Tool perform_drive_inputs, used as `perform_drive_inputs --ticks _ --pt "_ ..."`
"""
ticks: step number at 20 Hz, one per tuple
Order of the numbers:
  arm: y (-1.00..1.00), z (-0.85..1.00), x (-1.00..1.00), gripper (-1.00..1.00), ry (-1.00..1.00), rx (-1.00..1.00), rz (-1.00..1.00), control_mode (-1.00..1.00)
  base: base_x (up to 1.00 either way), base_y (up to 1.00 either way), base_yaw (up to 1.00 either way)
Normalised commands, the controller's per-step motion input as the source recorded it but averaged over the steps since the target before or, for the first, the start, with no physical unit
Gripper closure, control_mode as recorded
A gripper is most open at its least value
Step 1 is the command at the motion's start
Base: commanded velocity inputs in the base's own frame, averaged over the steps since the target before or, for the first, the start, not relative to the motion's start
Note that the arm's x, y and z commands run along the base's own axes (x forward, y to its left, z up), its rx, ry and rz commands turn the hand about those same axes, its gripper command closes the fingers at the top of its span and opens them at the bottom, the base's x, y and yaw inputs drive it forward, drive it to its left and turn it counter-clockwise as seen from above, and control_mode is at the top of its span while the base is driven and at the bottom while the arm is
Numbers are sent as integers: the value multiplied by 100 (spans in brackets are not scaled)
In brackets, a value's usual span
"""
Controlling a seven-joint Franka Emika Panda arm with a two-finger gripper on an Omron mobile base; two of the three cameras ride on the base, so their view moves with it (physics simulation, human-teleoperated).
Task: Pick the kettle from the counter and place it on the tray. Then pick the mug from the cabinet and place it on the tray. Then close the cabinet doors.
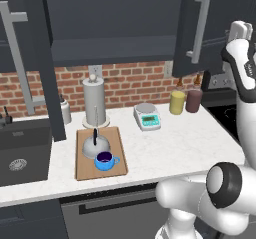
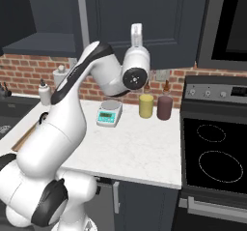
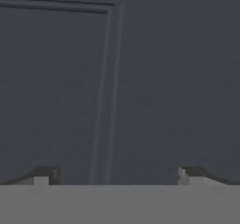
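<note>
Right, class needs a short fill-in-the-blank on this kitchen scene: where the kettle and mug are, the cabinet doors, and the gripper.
1. The kettle and the blue mug both rest on the wooden ____.
2. The cabinet doors above the counter stand ____.
3. The gripper faces a dark panelled surface with its fingers spread ____ and nothing between them.
4. The digital scale sits to the ____ of the yellow jar in the left base view.

Missing words: tray; open; open; left
</note>
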Motion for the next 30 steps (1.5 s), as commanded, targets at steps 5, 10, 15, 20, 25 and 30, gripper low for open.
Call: perform_drive_inputs --ticks 5,10,15,20,25,30 --pt "78 -22 66 -100 8 0 0 -100 0 0 0" --pt "62 0 78 -100 32 0 0 -100 0 0 0" --pt "59 -9 89 -100 17 1 0 -100 0 0 0" --pt "49 -29 82 -100 0 8 0 -100 0 0 0" --pt "48 -40 73 -100 -1 6 0 -100 0 0 0" --pt "61 -55 30 -100 -18 0 0 -100 0 0 0"
